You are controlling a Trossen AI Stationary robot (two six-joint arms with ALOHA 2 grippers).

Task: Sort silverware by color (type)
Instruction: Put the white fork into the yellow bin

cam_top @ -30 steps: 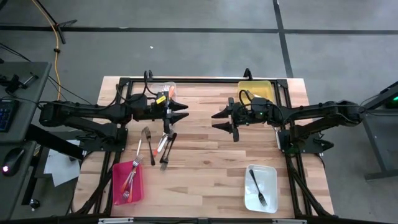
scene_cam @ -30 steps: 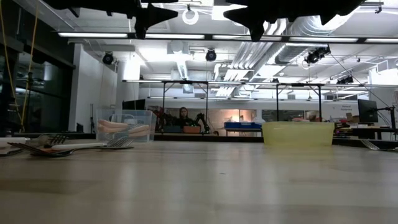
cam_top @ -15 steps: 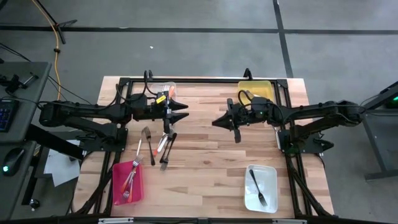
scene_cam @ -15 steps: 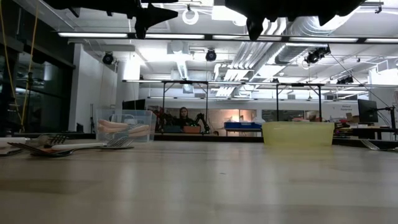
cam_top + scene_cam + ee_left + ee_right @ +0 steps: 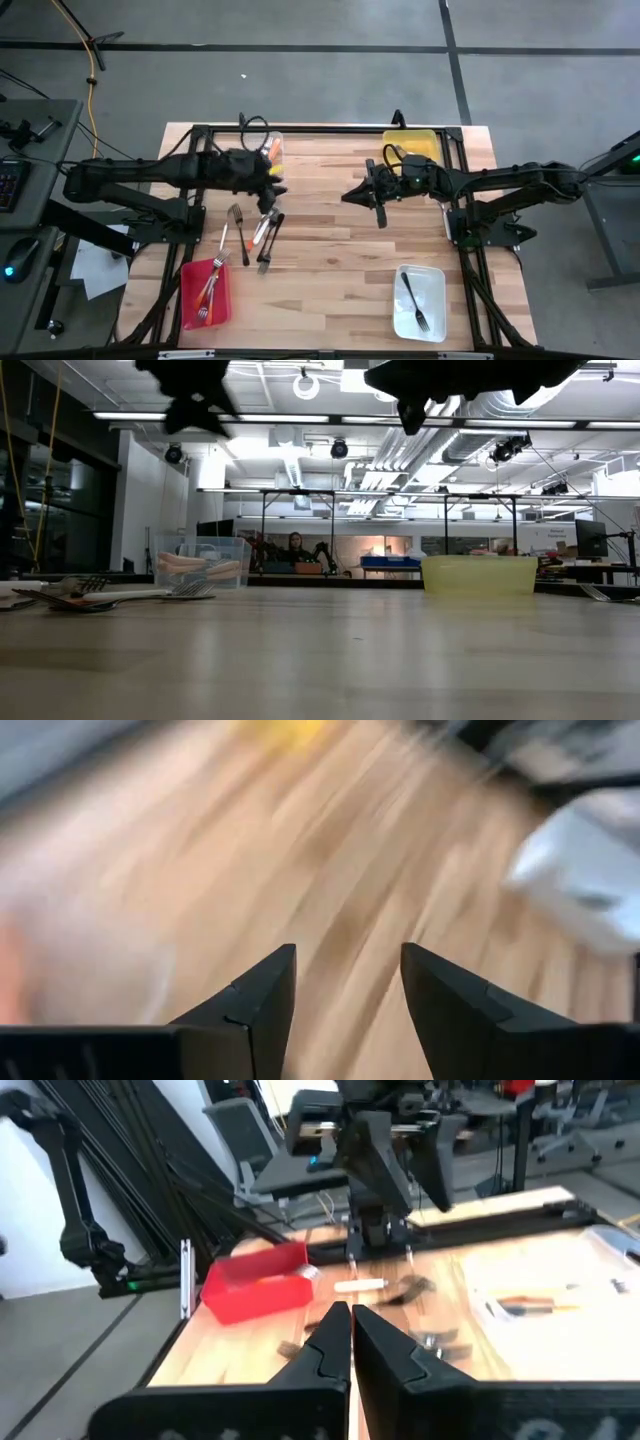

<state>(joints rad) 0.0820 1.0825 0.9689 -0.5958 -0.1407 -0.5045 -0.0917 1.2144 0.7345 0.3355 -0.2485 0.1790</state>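
Note:
Several loose forks of the silverware (image 5: 255,232) lie flat in a pile on the wooden table, left of centre; the low view shows them at the left (image 5: 110,596). My left gripper (image 5: 272,190) hangs above the pile's far end, tipped down, open and with nothing between its fingers (image 5: 345,982). My right gripper (image 5: 350,193) hovers over the table's middle, pointing toward the left edge, shut and holding nothing (image 5: 350,1330). In its wrist view the forks (image 5: 405,1290) lie beyond it, under the left arm.
A red bin (image 5: 205,293) with forks stands near left. A white bin (image 5: 420,300) with one dark fork stands near right. A yellow bin (image 5: 410,143) sits far right, and a clear bin (image 5: 265,145) with orange-handled pieces sits far left. Bare wood lies between the arms.
My left gripper has tipped from pointing level toward the table's right to pointing down at the fork pile, staying open. My right gripper has shut on nothing and kept its place. The forks have not moved.

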